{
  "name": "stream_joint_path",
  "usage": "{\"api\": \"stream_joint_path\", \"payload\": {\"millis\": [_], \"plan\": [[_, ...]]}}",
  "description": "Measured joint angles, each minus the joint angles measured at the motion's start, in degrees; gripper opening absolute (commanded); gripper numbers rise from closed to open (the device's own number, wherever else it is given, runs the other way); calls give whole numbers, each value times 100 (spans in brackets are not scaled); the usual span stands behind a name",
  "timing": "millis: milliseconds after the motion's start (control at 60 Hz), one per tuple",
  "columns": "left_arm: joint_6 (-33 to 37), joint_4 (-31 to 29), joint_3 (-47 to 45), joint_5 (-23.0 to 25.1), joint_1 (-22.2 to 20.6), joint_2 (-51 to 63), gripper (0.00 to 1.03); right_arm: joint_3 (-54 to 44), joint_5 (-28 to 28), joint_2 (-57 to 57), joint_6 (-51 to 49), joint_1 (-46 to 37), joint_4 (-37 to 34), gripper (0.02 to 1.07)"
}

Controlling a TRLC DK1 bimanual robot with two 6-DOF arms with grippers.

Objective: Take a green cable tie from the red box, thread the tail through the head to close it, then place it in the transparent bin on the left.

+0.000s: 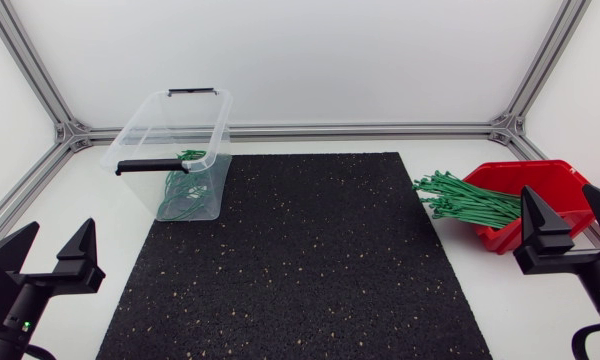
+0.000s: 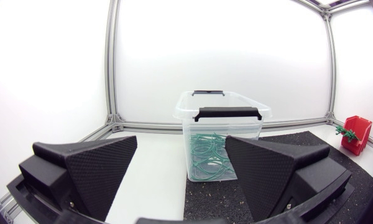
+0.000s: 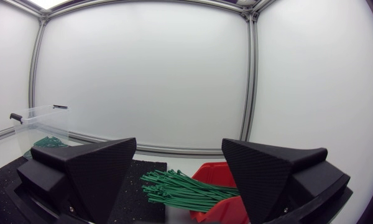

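A bundle of green cable ties sticks out of the red box at the right, tails lying over the mat's edge. In the right wrist view the ties and red box lie just ahead of my right gripper, which is open and empty. Low at the right edge of the head view sits that gripper, beside the box. The transparent bin with black handles holds several closed green ties. My left gripper rests open and empty at the lower left, facing the bin.
A black speckled mat covers the middle of the white table. Grey frame rails run along the back and sides.
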Motion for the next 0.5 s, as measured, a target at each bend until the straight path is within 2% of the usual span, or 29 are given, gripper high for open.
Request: {"api": "stream_joint_path", "payload": {"millis": [300,500], "plan": [[0,0,-2,0,0,0,99,1045,17,1447,0,-35,-299,102],[2,0,0,0,0,0,99,2216,11,2754,-201,-286,-1189,102]]}}
